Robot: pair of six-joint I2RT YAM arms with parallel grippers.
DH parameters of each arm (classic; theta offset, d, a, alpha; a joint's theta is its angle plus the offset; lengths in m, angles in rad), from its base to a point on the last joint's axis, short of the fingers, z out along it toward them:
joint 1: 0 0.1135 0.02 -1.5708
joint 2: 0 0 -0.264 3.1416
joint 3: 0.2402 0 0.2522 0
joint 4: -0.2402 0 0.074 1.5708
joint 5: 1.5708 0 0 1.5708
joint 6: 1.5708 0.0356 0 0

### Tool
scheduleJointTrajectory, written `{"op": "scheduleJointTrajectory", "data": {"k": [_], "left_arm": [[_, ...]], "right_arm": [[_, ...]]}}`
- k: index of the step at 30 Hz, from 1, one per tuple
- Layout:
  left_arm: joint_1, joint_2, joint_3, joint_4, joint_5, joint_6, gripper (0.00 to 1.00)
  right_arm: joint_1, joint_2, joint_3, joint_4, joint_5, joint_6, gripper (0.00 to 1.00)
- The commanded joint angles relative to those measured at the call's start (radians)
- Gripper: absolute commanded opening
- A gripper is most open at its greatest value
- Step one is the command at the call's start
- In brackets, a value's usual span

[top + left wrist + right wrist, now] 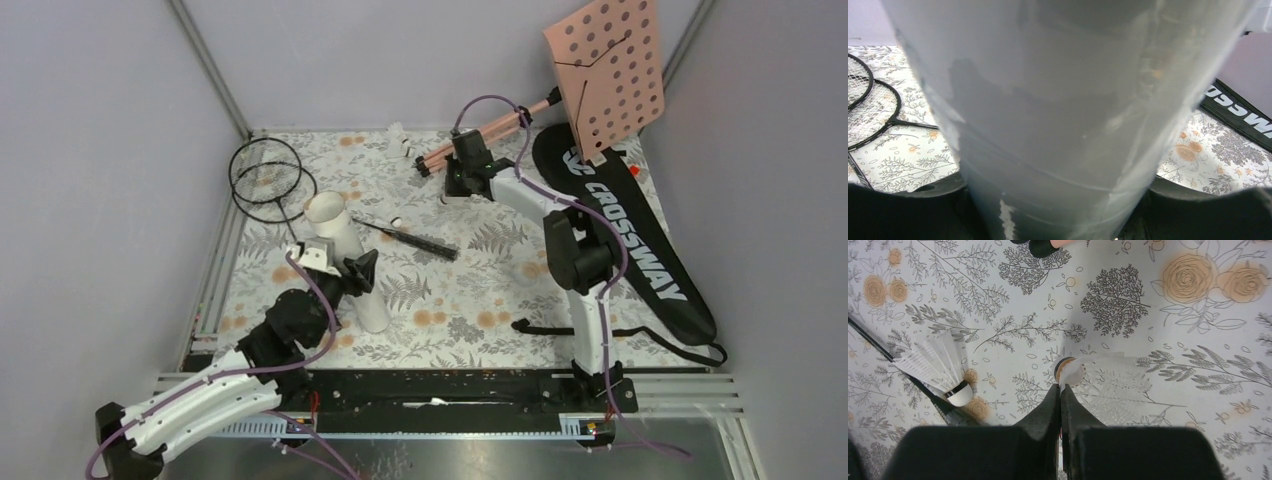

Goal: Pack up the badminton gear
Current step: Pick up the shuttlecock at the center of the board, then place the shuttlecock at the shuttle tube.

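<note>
My left gripper (pixel 352 272) is shut on the long white tube (pixel 345 255), which tilts with its open mouth toward the far left. In the left wrist view the tube (pixel 1063 110) fills the frame between the gripper's (pixel 1063 200) fingers. My right gripper (pixel 462 185) is low over the far middle of the table. In the right wrist view it (pixel 1060 390) is shut on the edge of a white shuttlecock (pixel 1108 382). A second shuttlecock (pixel 940 367) lies beside a racket handle (pixel 923 390). Two black rackets (pixel 268 178) lie at the far left. The black CROSSWAY bag (pixel 630 230) lies at the right.
The pink perforated music stand (pixel 605 70) leans at the far right, its tripod legs (pixel 490 130) just behind my right gripper. More shuttlecocks (pixel 400 140) lie by the back wall. The bag's strap (pixel 620 335) trails past the right arm's base. Grey walls enclose the floral cloth (pixel 470 310).
</note>
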Motion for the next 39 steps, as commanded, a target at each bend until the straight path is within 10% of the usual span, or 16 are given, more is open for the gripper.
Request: {"op": "scheduleJointTrajectory", "data": {"k": [1,11,22,39], "left_arm": [[-0.002,0.008,-0.025,-0.029,0.042,0.004,0.56],[-0.002,0.124,0.048,-0.024,0.398,0.152,0.54],[-0.008,0.457,0.295,-0.238,0.781,0.358,0.51],[-0.031,0.55,0.346,-0.245,0.829,0.405,0.52]], "right_arm": [[-0.003,-0.151,-0.018,-0.007,0.027,-0.063,0.0],[-0.002,-0.592,-0.181,-0.022,-0.073,-0.244,0.0],[0.001,-1.235,-0.381,-0.137,-0.666,-0.559,0.0],[0.041,-1.174,-0.212,-0.589,-0.888,-0.849,0.0]]}}
